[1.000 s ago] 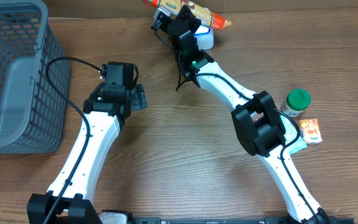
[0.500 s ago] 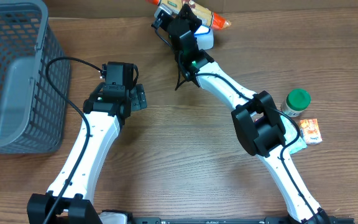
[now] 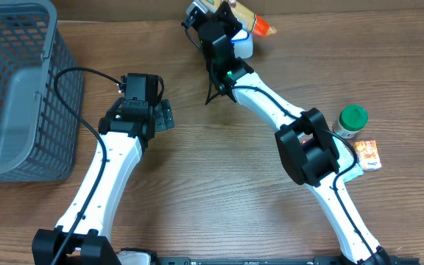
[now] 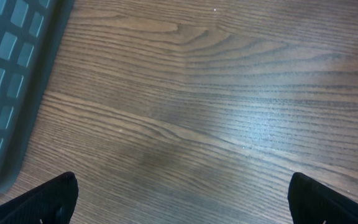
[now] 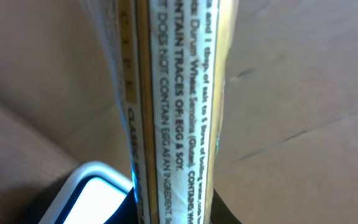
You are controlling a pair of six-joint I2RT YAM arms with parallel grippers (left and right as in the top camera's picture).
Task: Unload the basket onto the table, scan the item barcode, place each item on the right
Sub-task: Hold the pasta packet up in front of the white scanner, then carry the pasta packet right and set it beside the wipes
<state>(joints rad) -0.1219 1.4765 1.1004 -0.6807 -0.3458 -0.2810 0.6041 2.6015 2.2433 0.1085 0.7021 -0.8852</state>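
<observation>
Right gripper (image 3: 219,28) is clamped on the pasta packet (image 3: 252,22). The packet now tips up out of the flat lie it had a second ago and looks shorter from above. So it's lifted and turning, I'd say. The wrist view shows only ingredient print, no barcode yet. The white device (image 3: 243,47) sits just beneath the fingers. The cardboard wall (image 3: 344,6) is tight behind, with open wood toward the robot. Left gripper (image 4: 184,200), jaws wide and empty, hovers well off, the basket (image 3: 20,158) beyond it.
</observation>
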